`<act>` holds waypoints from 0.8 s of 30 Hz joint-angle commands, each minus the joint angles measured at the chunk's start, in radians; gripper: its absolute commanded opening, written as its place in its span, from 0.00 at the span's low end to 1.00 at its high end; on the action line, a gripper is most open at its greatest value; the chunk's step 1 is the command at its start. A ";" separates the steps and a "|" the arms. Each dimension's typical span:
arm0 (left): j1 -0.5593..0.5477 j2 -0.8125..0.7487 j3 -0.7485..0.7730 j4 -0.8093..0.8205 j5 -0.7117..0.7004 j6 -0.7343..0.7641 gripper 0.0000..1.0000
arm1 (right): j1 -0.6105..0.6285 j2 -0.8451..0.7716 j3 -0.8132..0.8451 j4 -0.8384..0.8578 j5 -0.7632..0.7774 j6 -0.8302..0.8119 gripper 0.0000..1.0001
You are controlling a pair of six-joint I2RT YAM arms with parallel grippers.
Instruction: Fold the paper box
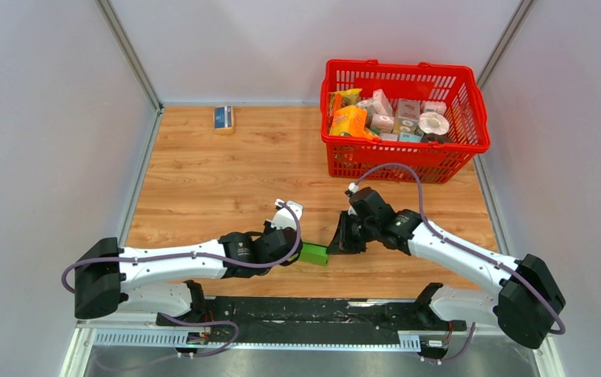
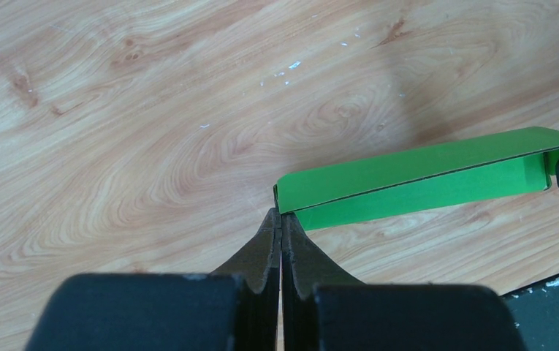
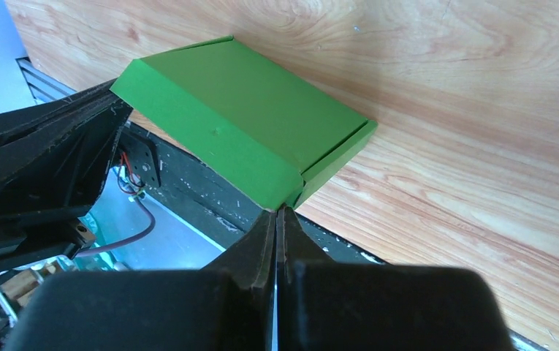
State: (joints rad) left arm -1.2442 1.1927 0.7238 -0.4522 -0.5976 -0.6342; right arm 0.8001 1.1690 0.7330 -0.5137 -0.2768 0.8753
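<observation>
Two pincers, both closed tight: the left gripper [image 2: 280,219] and the right gripper [image 3: 279,216] each touch a corner of the one paper box [image 2: 408,179] between them; whether they pinch it I can't tell. Beyond the right one, one red basket [image 1: 404,161] holds heaped packages [image 1: 352,122]. Far beyond the left lies one small blue box [image 1: 223,118].

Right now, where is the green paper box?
In the top view the paper box is near the front edge of the table, mid-width, between the left arm and right arm, whose shut jaws each touch a corner.
</observation>
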 commanded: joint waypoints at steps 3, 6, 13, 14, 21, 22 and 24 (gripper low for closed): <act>-0.018 0.021 0.020 -0.005 0.047 -0.015 0.00 | -0.016 -0.040 -0.006 0.130 -0.062 0.035 0.00; -0.018 0.015 0.022 -0.014 0.041 -0.024 0.00 | 0.005 -0.042 0.038 0.036 -0.015 -0.075 0.06; -0.018 0.031 0.075 -0.078 0.044 -0.074 0.00 | 0.192 -0.063 0.097 -0.111 0.346 -0.188 0.36; -0.018 0.045 0.088 -0.092 0.045 -0.081 0.00 | 0.208 -0.063 0.077 -0.095 0.364 -0.190 0.36; -0.018 0.088 0.155 -0.183 0.056 -0.108 0.00 | 0.284 -0.057 0.039 -0.060 0.493 -0.193 0.34; -0.018 0.085 0.152 -0.174 0.058 -0.107 0.00 | 0.284 -0.060 0.036 -0.060 0.496 -0.197 0.35; -0.018 0.081 0.149 -0.172 0.061 -0.108 0.00 | 0.287 -0.075 0.025 -0.065 0.505 -0.211 0.37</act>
State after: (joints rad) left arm -1.2545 1.2785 0.8463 -0.5999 -0.5663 -0.7151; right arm 1.0794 1.1225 0.7776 -0.6083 0.1406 0.6987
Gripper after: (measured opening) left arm 0.006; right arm 0.350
